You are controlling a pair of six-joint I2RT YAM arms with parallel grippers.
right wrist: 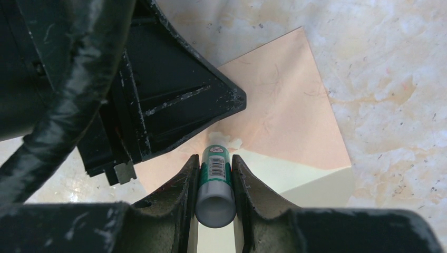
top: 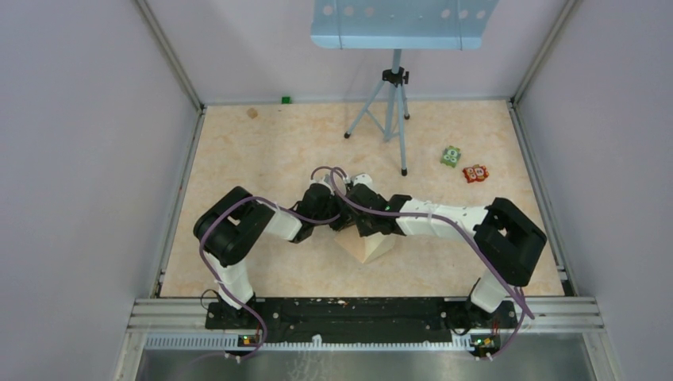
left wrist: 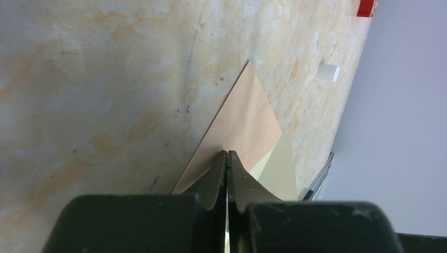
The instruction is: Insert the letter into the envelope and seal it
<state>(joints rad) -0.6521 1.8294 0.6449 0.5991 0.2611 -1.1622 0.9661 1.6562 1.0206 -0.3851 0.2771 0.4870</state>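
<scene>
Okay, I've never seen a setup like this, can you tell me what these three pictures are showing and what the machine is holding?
Two robot arms are bolted to a table. One picture looks down from above; the other two come from cameras on each wrist. At the middle lies a pinkish envelope with a pale cream letter showing at its edge. The right gripper has its jaws closed on a glue stick, tip toward the envelope. The left gripper has its jaws shut, tips at the envelope. A tripod and two small toys stand farther back.

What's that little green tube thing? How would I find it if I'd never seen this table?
Start at the middle of the table, where both arms meet over the pinkish-tan envelope. Between the right gripper fingers stands a small glue stick. It alone is a green tube with a barcode label and grey end; everything beside it is flat paper.
</scene>
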